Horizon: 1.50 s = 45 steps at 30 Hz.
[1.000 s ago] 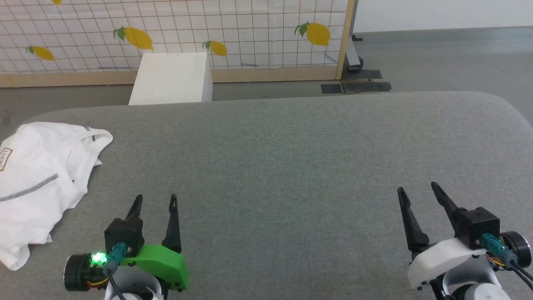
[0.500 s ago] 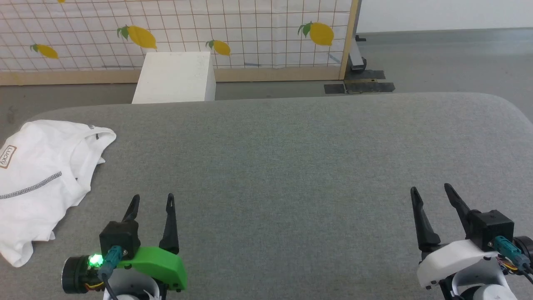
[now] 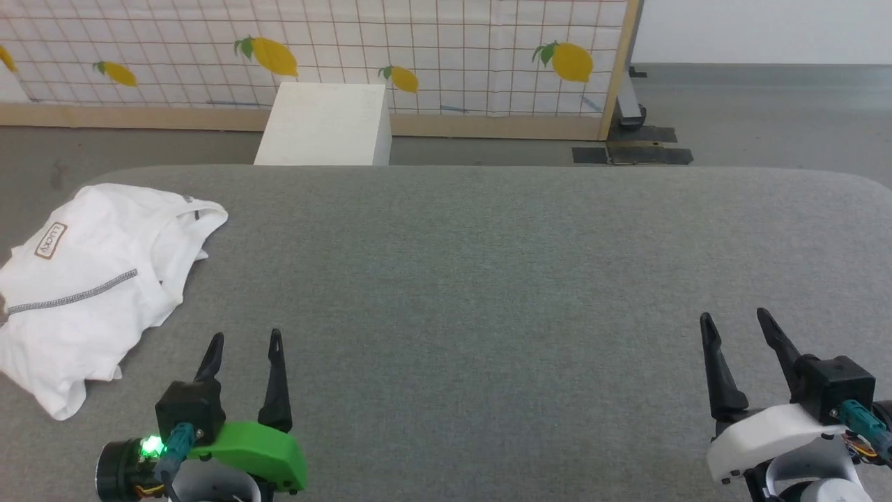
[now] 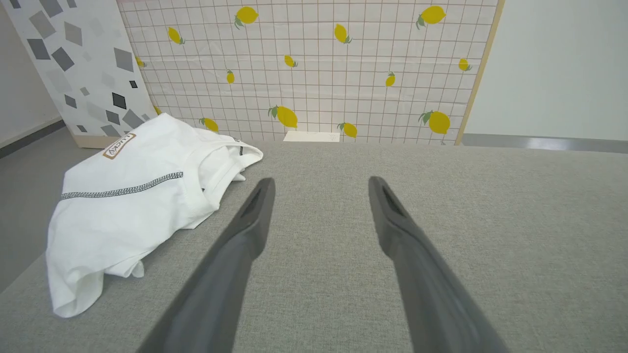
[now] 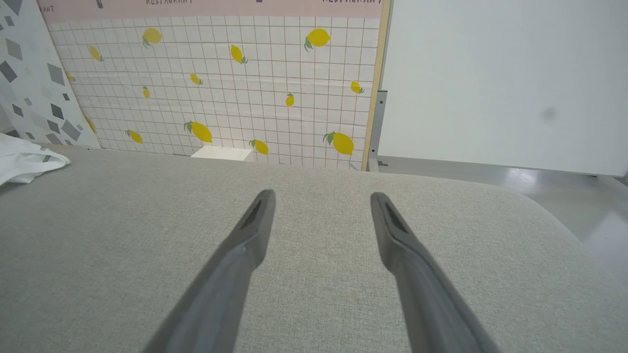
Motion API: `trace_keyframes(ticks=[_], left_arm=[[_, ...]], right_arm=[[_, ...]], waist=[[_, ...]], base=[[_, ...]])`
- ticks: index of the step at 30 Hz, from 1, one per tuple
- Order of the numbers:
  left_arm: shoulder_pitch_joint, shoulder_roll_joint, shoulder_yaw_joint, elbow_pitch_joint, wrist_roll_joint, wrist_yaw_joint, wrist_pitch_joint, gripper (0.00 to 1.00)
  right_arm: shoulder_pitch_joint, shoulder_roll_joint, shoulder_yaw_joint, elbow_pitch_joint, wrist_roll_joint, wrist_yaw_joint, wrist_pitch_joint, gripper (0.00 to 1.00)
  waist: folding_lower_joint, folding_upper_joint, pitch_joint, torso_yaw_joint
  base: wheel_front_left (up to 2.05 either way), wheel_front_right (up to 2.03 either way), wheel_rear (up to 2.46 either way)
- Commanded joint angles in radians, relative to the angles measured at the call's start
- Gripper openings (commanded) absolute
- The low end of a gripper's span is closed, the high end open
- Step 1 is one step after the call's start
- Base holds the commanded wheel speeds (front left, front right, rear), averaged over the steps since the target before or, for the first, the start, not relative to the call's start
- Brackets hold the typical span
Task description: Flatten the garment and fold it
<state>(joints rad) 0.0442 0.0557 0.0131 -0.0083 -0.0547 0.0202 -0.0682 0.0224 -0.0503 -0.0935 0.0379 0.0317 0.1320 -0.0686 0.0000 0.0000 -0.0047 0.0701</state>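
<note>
1. White and thin, the garment [image 3: 90, 286] looks soft, light and floppy, so it will likely sag and bunch when lifted.
2. It lies crumpled at the left end of the grey tabletop [image 3: 488, 279], close to the edge.
3. The left jaws and the right jaws are spread wide and hold nothing.
4. A good spot to pinch is the collar [image 3: 205, 216] or a loose corner.

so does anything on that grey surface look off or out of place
The garment is bunched up at the left edge of the grey surface, folded over itself with its collar gaping, not spread flat. Nothing else stands out.
</note>
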Motion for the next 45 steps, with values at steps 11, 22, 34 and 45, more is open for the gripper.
trace_keyframes(ticks=[11, 22, 34, 45], left_arm=[[0.023, -0.002, 0.011, -0.002, -0.038, 0.017, -0.034, 1.00], [0.039, -0.003, 0.020, 0.000, -0.059, 0.031, -0.057, 1.00], [0.054, -0.003, 0.024, 0.008, -0.083, 0.042, -0.082, 1.00], [0.071, -0.004, 0.030, 0.015, -0.100, 0.051, -0.104, 1.00]], right_arm=[[0.012, 0.000, -0.010, 0.011, 0.010, -0.001, -0.033, 1.00], [0.010, 0.000, -0.004, 0.023, 0.011, -0.001, -0.055, 1.00], [0.012, 0.000, 0.013, 0.040, 0.012, -0.001, -0.081, 1.00], [0.008, 0.000, 0.037, 0.063, 0.020, -0.001, -0.103, 1.00]], waist=[[0.0000, 0.0000, -0.001, 0.094], [0.0000, 0.0000, -0.002, 0.186], [0.0000, 0.0000, -0.001, 0.304], [0.0000, 0.0000, -0.004, 0.391]], base=[[0.00, 0.00, 0.00], [0.00, 0.00, 0.00], [0.00, 0.00, 0.00], [-0.06, -0.06, -0.06]])
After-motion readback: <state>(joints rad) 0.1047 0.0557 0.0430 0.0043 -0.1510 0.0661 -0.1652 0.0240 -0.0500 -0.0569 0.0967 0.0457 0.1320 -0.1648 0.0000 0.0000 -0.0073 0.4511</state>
